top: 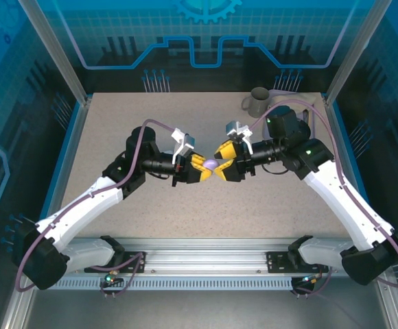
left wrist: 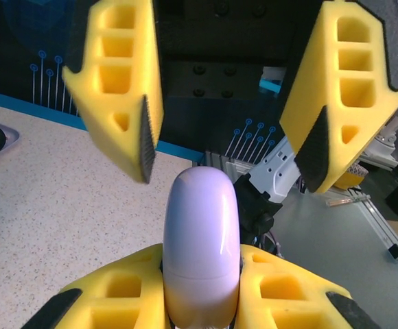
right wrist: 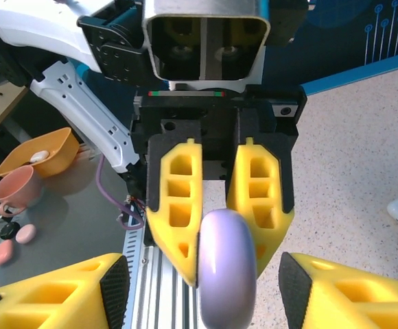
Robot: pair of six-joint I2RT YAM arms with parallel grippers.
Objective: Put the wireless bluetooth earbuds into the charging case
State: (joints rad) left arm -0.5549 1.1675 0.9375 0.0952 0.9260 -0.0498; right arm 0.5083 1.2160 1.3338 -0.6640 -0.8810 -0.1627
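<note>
Table [top: 116, 123] edge on my left, with the left arm well inside it. I've got the left gripper [top: 204, 167] pinched tight on the lavender case [left wrist: 201, 240], mid-table. The right gripper [top: 222, 164] faces it, jaws wide, straddling the case tip with gaps on both sides. Mug [top: 257, 103] sits back right near the far edge, well apart from both grippers.
</note>
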